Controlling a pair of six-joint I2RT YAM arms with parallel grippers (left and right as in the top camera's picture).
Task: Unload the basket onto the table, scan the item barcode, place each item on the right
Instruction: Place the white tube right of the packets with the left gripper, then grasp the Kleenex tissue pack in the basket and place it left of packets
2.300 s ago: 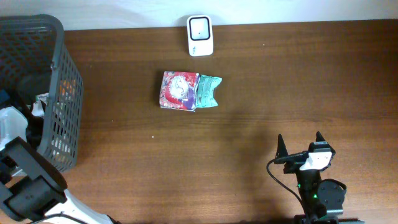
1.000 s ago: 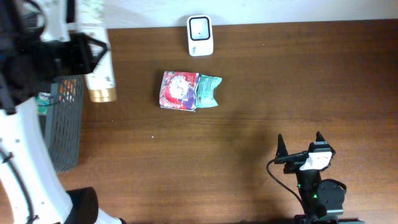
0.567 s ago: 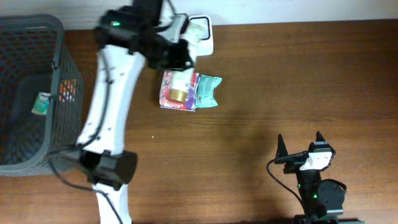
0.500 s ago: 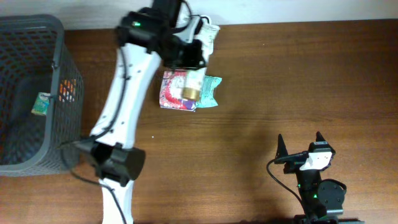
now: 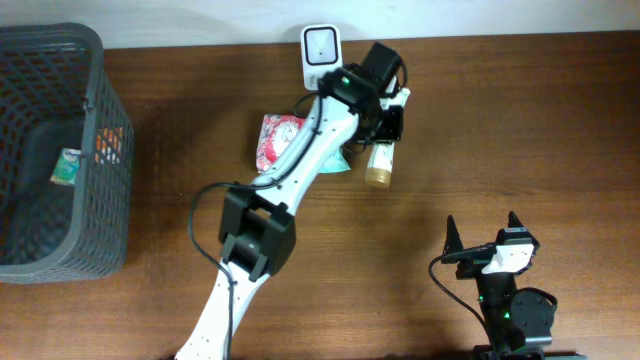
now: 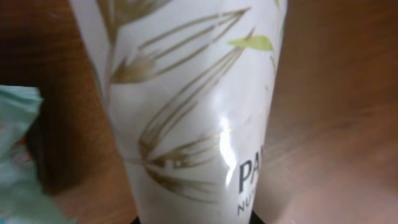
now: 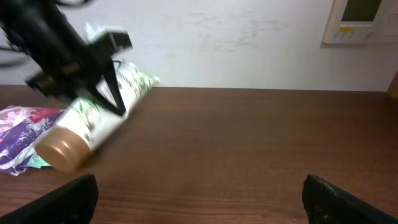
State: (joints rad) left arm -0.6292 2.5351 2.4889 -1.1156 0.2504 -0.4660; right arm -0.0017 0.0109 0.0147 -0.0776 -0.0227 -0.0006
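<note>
The item is a white tube [image 5: 380,160] with gold leaf print and a gold cap. My left gripper [image 5: 386,122] is shut on it, holding it over the table just right of the snack packets. In the left wrist view the tube [image 6: 199,112] fills the frame; its barcode is hidden. The white scanner [image 5: 322,45] stands at the back edge, up and to the left of the tube. The right wrist view shows the tube [image 7: 93,124] tilted, cap end low, under the left gripper [image 7: 81,59]. My right gripper [image 5: 485,232] rests open near the front right, with nothing between its fingers [image 7: 74,199].
A red packet [image 5: 275,140] and a teal packet [image 5: 335,160] lie under the left arm. A dark mesh basket [image 5: 100,130] with a few items inside stands at the far left. A wall panel [image 7: 360,18] shows at the back.
The left arm has swung from over the basket rightward across the table with the tube, past the packets, to a spot below and right of the scanner. The right arm has not moved.
</note>
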